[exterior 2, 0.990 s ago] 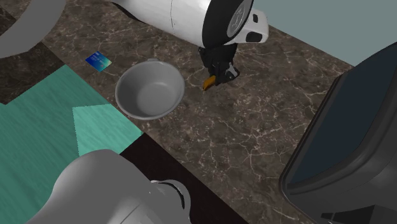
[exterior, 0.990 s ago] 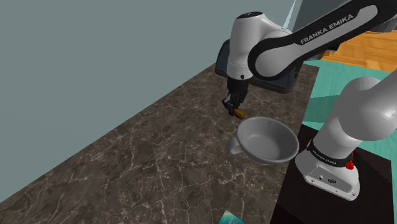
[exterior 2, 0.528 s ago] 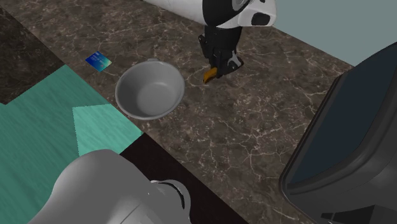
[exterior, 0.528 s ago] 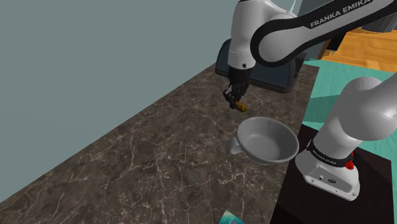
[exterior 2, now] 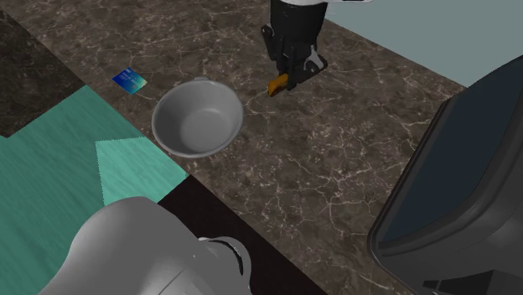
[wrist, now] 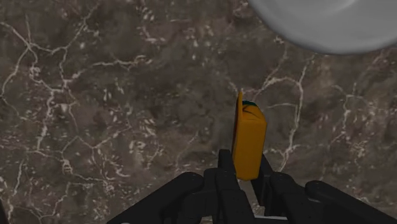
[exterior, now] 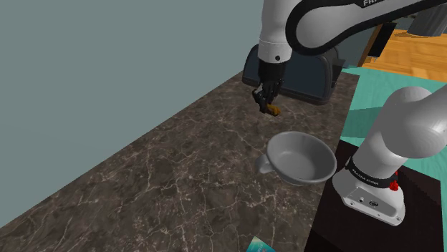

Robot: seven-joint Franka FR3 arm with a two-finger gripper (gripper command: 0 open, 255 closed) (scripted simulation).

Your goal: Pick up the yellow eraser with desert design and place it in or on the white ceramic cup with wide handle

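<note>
A small orange-yellow eraser point(wrist: 248, 141) is clasped between my gripper's point(wrist: 243, 172) two black fingers. In the shoulder view the gripper point(exterior: 267, 106) hangs above the dark marble counter with the eraser point(exterior: 273, 110) at its tip, up and to the left of the cup. The cup point(exterior: 301, 157) is a wide, shallow grey-white vessel with a broad handle, standing near the counter's edge. The second exterior view has the eraser point(exterior 2: 277, 84) in the gripper point(exterior 2: 287, 77), to the right of the cup point(exterior 2: 198, 117) and a little farther back.
A dark appliance point(exterior: 315, 71) stands at the counter's far end, seen large in the second exterior view point(exterior 2: 469, 176). A small blue card point(exterior 2: 129, 80) lies near the counter's edge, left of the cup. The marble counter point(exterior: 179, 179) stretches toward the shoulder view's lower left.
The gripper has risen straight up off the counter with the eraser held in it. The cup and the card have not moved.
</note>
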